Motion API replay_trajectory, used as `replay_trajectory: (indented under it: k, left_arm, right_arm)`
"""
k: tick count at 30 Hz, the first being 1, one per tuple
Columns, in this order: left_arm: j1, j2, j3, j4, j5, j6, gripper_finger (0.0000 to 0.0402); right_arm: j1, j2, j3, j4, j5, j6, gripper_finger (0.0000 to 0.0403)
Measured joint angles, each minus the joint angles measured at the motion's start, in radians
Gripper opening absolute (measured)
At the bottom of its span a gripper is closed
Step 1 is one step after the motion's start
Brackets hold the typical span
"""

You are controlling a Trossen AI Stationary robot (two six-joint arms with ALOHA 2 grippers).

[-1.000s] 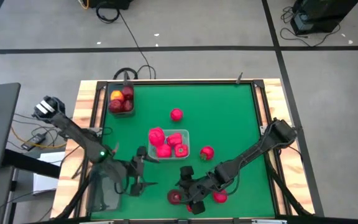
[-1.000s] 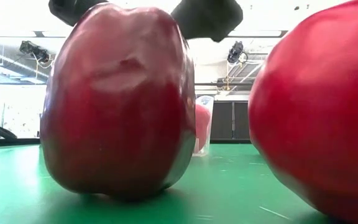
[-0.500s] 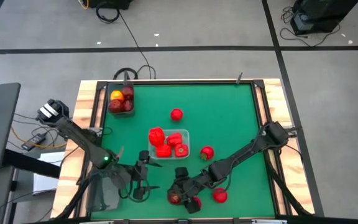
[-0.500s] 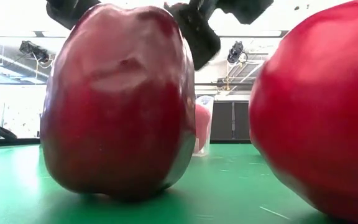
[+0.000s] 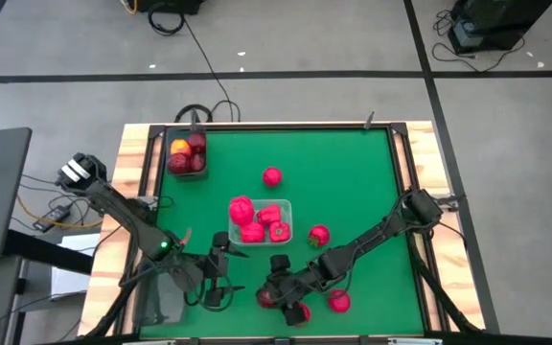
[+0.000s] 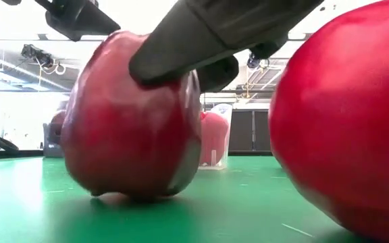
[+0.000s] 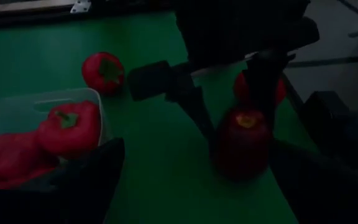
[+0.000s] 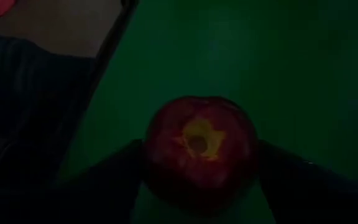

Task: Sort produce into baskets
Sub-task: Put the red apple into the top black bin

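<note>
Far L, back corner of the worktop (image 5: 353,153): smoky grey basket (image 5: 186,153) holding dark maroon apples plus one yellow-orange piece (image 5: 178,147).

My L end effector (image 5: 220,273) is held well above the mat near the front edge, just beside the clear basket's front-L corner; fingers spread wide, nothing between them. L wrist view shows the clear basket's wall (image 7: 98,115) w/ a red pepper (image 7: 70,127) inside.

Centre: clear basket (image 5: 285,222) holds approx. four bright red peppers. Behind it, well apart, a lone round red piece (image 5: 272,176) on the green mat. Just to the R of the basket, another red piece w/ green stem (image 5: 319,235) on the mat, not touching the basket.

Front centre: my R end effector (image 5: 274,292) is down on a dark maroon apple (image 6: 134,125). R wrist view: apple (image 8: 197,149) sits stem-up between my two fingers, one on each side, both touching, so closed on the apple. Low view: apple tilted, underside touching or just off the mat; cannot tell which.

R of that, near front edge: round red piece (image 5: 339,302) on the mat, just beside my R arm.
</note>
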Motion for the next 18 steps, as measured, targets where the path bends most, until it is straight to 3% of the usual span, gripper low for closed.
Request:
replay_trajectory:
  k: [2,5,13,18]
  left_arm:
    - [0.002,0.0,0.0,-0.002,0.0,-0.02,0.0399]
    - [0.003,0.0,0.0,-0.002,0.001,-0.037,0.0399]
    - [0.016,0.008,0.0,0.053,0.007,0.029,0.0399]
    - [0.054,0.039,-0.001,0.172,-0.008,0.143,0.0399]
  right_arm:
    - [0.0,-0.007,0.0,-0.001,0.005,-0.004,0.0257]
    - [0.001,-0.034,0.0,-0.014,0.08,-0.015,0.0252]
    - [0.037,-0.17,0.0,-0.022,0.425,-0.177,0.0252]
    - [0.016,-0.234,0.0,-0.022,0.437,-0.184,0.0263]
